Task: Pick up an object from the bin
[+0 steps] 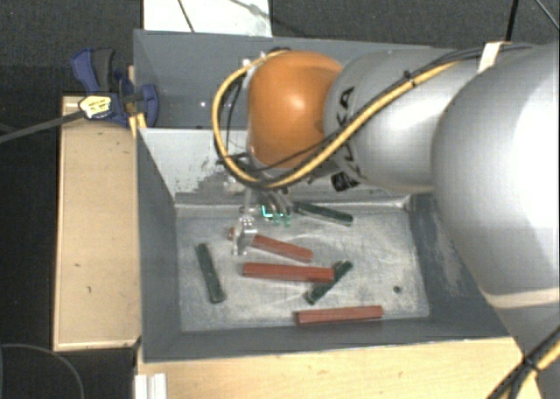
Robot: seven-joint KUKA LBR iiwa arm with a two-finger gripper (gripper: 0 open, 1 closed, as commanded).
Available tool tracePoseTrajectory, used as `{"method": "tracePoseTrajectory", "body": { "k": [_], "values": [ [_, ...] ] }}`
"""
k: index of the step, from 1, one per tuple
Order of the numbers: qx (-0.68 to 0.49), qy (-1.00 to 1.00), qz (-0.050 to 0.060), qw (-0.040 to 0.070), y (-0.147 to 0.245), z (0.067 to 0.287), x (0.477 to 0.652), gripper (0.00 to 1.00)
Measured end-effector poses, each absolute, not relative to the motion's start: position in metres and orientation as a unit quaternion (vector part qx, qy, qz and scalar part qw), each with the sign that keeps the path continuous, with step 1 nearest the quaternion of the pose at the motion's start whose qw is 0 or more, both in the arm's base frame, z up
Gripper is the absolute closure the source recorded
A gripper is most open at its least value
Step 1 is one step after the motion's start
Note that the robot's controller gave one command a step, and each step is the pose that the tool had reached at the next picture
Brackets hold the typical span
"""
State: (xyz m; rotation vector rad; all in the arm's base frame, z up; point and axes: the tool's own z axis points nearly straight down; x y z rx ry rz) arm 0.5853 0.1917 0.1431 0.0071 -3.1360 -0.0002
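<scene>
Camera view: gripper (244, 237) low at a red-brown stick's (282, 249) end.
The stick runs rightward from the gripper; whether the gripper is open or closed cannot be told. It should centre across the stick before lifting.

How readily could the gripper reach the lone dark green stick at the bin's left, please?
Probably yes: the dark green stick lies clear of the other sticks, with nothing between it and the gripper.

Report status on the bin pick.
Gripper low over left end of upper red-brown bar. Bar flat on bin floor. Second red-brown bar alongside, dark green stick left.
</scene>
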Motion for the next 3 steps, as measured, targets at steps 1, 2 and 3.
{"method": "tracePoseTrajectory", "body": {
  "k": [1,2,3],
  "values": [
    [0.000,-1.000,-0.001,-0.001,0.191,0.148,0.588,0.00],
    [-0.027,-1.000,-0.002,-0.004,0.160,0.074,0.557,1.00],
    [-0.028,-1.000,-0.002,-0.004,0.160,0.074,0.557,1.00]
  ]
}}
